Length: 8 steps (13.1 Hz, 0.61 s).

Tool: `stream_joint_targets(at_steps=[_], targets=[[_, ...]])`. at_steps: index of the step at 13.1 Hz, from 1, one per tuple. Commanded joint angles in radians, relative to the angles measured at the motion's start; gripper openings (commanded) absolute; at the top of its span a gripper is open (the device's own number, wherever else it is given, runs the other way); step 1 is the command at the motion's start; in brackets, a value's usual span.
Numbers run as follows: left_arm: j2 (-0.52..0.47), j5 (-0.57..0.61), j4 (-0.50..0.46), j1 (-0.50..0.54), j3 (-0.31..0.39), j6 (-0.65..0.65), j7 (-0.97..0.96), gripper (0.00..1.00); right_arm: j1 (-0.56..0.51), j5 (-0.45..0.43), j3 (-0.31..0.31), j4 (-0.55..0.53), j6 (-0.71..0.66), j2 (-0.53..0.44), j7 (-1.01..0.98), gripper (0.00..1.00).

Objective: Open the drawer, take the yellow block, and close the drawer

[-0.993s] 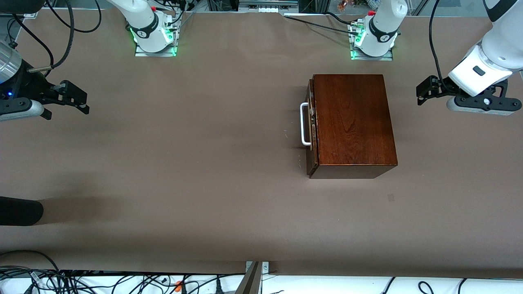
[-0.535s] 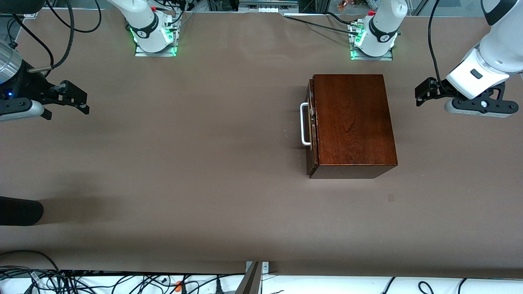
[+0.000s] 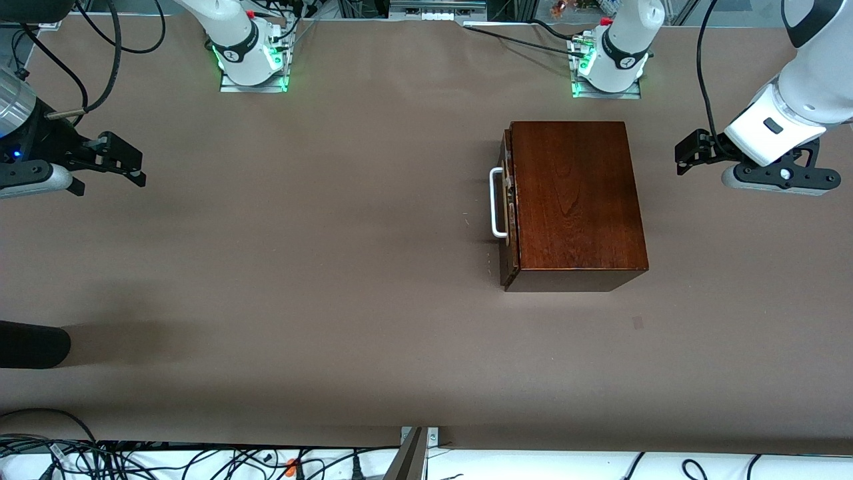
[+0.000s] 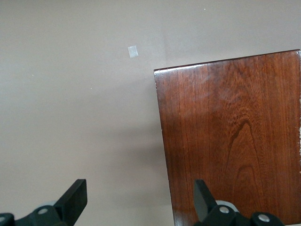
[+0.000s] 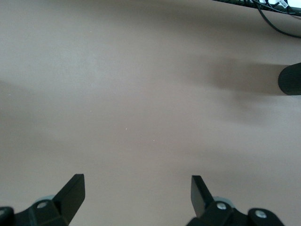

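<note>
The dark reddish-brown wooden box [image 3: 576, 200] stands on the table toward the left arm's end. Its drawer [image 3: 510, 213] faces the right arm's end, looks shut, and has a white bar handle [image 3: 496, 203]. The yellow block is hidden. My left gripper [image 3: 690, 152] is open and empty, up in the air over the table beside the box's back edge. In the left wrist view [image 4: 139, 200] the box top [image 4: 235, 136] fills one side. My right gripper [image 3: 123, 160] is open and empty, waiting over bare table at the right arm's end; it also shows in the right wrist view [image 5: 136, 193].
A black rounded object [image 3: 33, 345] pokes in over the table edge at the right arm's end and shows in the right wrist view [image 5: 290, 80]. A small pale patch [image 3: 638, 323] lies on the table nearer to the camera than the box. Cables run along the table's edges.
My left arm has shifted slightly, its open gripper staying almost in place. The right arm, box and drawer have not moved.
</note>
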Motion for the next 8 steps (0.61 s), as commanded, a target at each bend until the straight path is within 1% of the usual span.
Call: stream_joint_targets(at_steps=[1,8], targets=[[0.018,-0.015,0.042,-0.002,0.001,-0.03,0.0,1.0,-0.007,0.014,0.003,0.01,-0.004,0.003,0.002,1.0],[0.018,-0.015,0.042,-0.002,0.001,-0.043,0.0,1.0,-0.007,0.014,0.004,0.01,-0.004,0.003,0.002,1.0]])
